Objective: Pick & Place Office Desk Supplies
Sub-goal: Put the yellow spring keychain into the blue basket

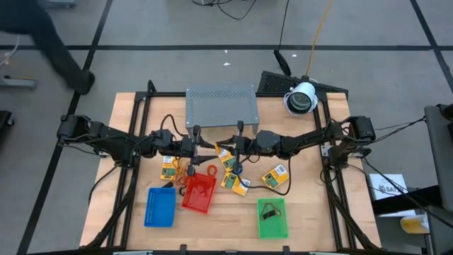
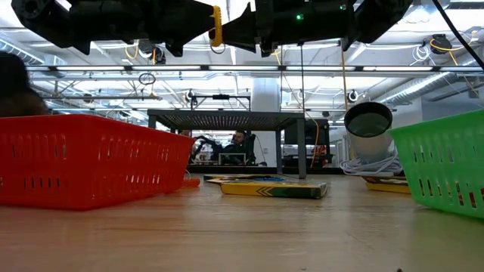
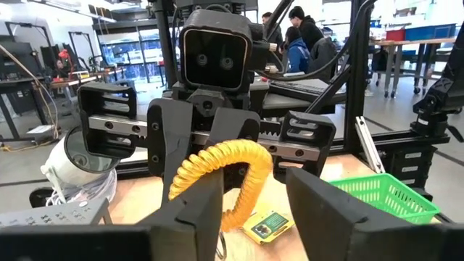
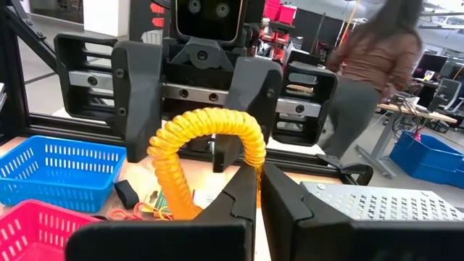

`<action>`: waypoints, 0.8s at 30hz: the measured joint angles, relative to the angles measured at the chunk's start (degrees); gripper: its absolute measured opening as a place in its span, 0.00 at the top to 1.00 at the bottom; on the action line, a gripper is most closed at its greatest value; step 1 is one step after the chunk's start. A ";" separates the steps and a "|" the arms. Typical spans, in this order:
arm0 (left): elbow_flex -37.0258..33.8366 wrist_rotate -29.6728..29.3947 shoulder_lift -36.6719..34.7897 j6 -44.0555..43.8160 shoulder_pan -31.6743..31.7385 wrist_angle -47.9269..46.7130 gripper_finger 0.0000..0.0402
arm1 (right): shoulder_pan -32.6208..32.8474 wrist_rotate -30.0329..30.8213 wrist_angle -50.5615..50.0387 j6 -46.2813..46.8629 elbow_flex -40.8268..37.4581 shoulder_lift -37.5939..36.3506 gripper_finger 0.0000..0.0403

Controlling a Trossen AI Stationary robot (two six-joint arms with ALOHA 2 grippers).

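Observation:
A yellow coiled loop [image 4: 206, 127] hangs in the air between my two grippers, which face each other above the middle of the table. My right gripper [image 4: 259, 196] [image 1: 237, 145] is shut on it. My left gripper [image 3: 254, 203] [image 1: 204, 146] is open, its fingers standing either side of the loop [image 3: 225, 163]; whether they touch it does not show. Yellow-orange packets [image 1: 276, 177] [image 1: 237, 185] [image 1: 168, 168] lie flat on the wood, one also in the low view [image 2: 272, 187]. Orange rubber bands [image 1: 185, 180] lie beside the red tray. My right gripper pinches one end of the yellow coiled loop [image 4: 251, 158] between its two fingers, reaching level from the table's right side. The loop arches upward from the fingers, and its other end [image 4: 170, 196] droops down, lifted clear of the table.
Red tray [image 1: 199, 193], blue tray [image 1: 161, 207] and green tray [image 1: 272, 217], holding a dark clip [image 1: 269, 209], stand along the near side. The grey perforated rack [image 1: 221, 106] sits at the far edge, with a white round device [image 1: 302, 98] to its right. People move in the room beyond.

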 joint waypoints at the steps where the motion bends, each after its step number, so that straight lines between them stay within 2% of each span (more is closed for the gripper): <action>1: 0.00 0.00 0.00 -0.18 0.00 0.00 0.57 | 0.00 0.00 0.00 0.00 0.00 0.00 1.00; 5: 0.00 0.00 0.00 -1.58 0.00 0.01 0.54 | 0.00 0.02 0.01 0.00 0.00 0.00 1.00; 24: 0.00 -1.71 0.00 -2.68 -0.76 -0.22 0.54 | -0.08 0.04 0.41 -0.35 -0.01 0.00 1.00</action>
